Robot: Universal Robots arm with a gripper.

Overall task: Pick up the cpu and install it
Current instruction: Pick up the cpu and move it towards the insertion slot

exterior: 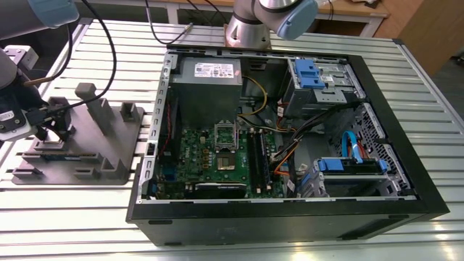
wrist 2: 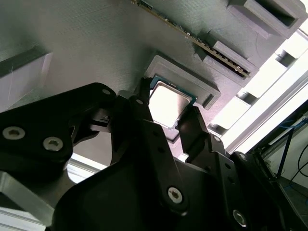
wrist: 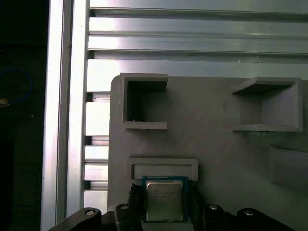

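Note:
The cpu [wrist: 164,200], a small square chip with a silvery-beige top and a green rim, lies between my gripper's [wrist: 166,204] two black fingers [wrist: 136,204]. In the second wrist view the fingers [wrist 2: 191,126] press against opposite edges of the cpu [wrist 2: 166,102], which sits in the raised pocket of the grey plastic tray [wrist 2: 96,53]. In the exterior view my gripper [exterior: 52,132] stands at the far left end of the tray [exterior: 108,157]. The silver socket frame [exterior: 225,133] on the green motherboard stands open inside the computer case.
The open black computer case [exterior: 290,217] lies on the slatted metal table [exterior: 73,217], to the exterior view's right of the tray. Upright grey posts [exterior: 94,109] rise from the tray near my gripper. Cables, blue drive brackets [exterior: 307,73] and a power supply [exterior: 210,73] crowd the case.

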